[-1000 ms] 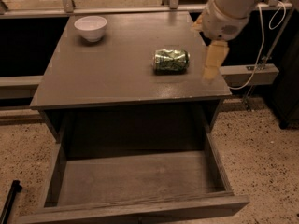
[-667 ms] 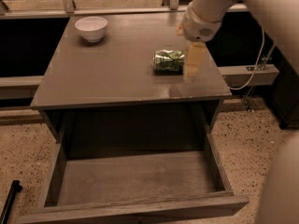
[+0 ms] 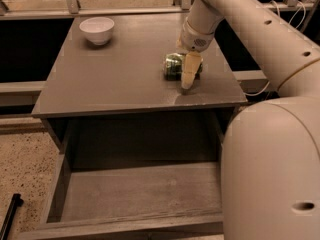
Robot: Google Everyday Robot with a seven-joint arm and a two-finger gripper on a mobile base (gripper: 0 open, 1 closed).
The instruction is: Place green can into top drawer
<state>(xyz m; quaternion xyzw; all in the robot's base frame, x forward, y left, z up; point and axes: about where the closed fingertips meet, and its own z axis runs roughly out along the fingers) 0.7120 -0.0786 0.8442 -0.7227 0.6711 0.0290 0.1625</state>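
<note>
The green can (image 3: 174, 65) lies on its side on the grey table top (image 3: 120, 74), right of the middle. My gripper (image 3: 188, 76) hangs over the can's right part, its cream finger (image 3: 189, 70) pointing down in front of the can and hiding part of it. The top drawer (image 3: 135, 194) is pulled open below the table's front edge, and nothing shows on its grey bottom.
A white bowl (image 3: 97, 30) stands at the table's far left corner. My arm (image 3: 250, 24) reaches in from the right and its large body (image 3: 272, 174) covers the drawer's right side. Metal rails (image 3: 100, 11) run behind the table. A black rod (image 3: 10, 216) lies on the speckled floor.
My gripper has moved left from beside the table's right edge to over the can. The can and the bowl have not moved.
</note>
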